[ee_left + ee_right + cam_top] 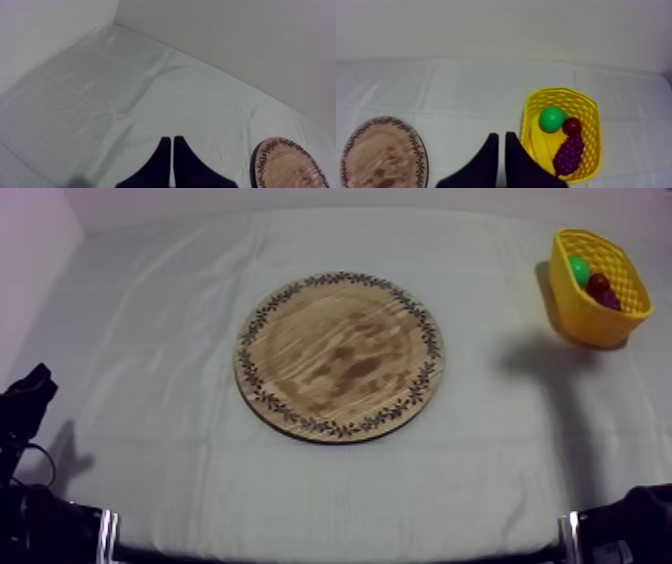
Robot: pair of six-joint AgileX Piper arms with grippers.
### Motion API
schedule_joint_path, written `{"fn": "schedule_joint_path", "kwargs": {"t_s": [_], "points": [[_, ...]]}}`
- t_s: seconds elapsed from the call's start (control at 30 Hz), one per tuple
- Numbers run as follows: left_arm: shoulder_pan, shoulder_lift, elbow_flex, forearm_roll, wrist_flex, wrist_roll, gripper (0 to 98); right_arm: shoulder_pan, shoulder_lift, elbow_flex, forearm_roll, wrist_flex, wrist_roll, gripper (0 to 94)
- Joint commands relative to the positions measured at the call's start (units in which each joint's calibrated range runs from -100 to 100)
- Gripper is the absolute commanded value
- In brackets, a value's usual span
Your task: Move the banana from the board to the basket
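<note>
The grey-white cloth (150,338) lies flat over the table, with a pale wall (486,30) rising behind its far edge. The round wooden board (340,356) sits in the middle of the table with its grained face bare inside the patterned rim. The yellow basket (585,323) stands well apart from it, near the far right corner, and bare cloth runs between the two. In the right wrist view, a green fruit (552,119) rests against the far part of the basket's inside, and a small red fruit (572,126) touches its side. A bunch of grapes (568,154), dark purple, lies just nearer than the two of them. The banana (542,147) seems to lie along the inner wall beside the grapes, yellow on yellow, so I cannot tell its outline for certain. From above, the green fruit and the dark red shapes beside it show over the basket's rim. The right gripper (501,135) hangs on the near side of board and basket, its black fingers pressed together into a narrow wedge and grasping nothing. The left gripper (172,140) is clenched the same way on nothing, over bare cloth, with the board's rim off to one side. In the top view the left arm (25,403) and the right arm (630,523) sit low at the near corners, clear of board and basket.
</note>
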Motion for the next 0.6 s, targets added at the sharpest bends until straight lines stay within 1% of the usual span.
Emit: {"fn": "schedule_joint_path", "kwargs": {"t_s": [0.0, 0.07, 0.13, 0.33, 0.57], "points": [[0.0, 0.0, 0.0, -0.02, 0.0, 0.0, 0.1, -0.4, -11.9, 15.3, -0.6, -7.2, -0.1, 0.9], [0.0, 0.0, 0.0, -0.02, 0.0, 0.0, 0.1, -1.0, -17.7, 23.3, -1.2, -11.1, 0.1, 0.6], [0.0, 0.0, 0.0, -0.02, 0.0, 0.0, 0.1, -2.1, -23.1, 30.6, -1.4, -13.6, 0.0, 0.4], [0.0, 0.0, 0.0, -0.02, 0.0, 0.0, 0.1, -4.6, -35.1, 49.4, -0.9, -19.2, -0.9, 0.3], [0.0, 0.0, 0.0, -0.02, 0.0, 0.0, 0.1, -4.6, -47.3, 66.3, -0.7, -24.7, -0.5, 0.2]]}}
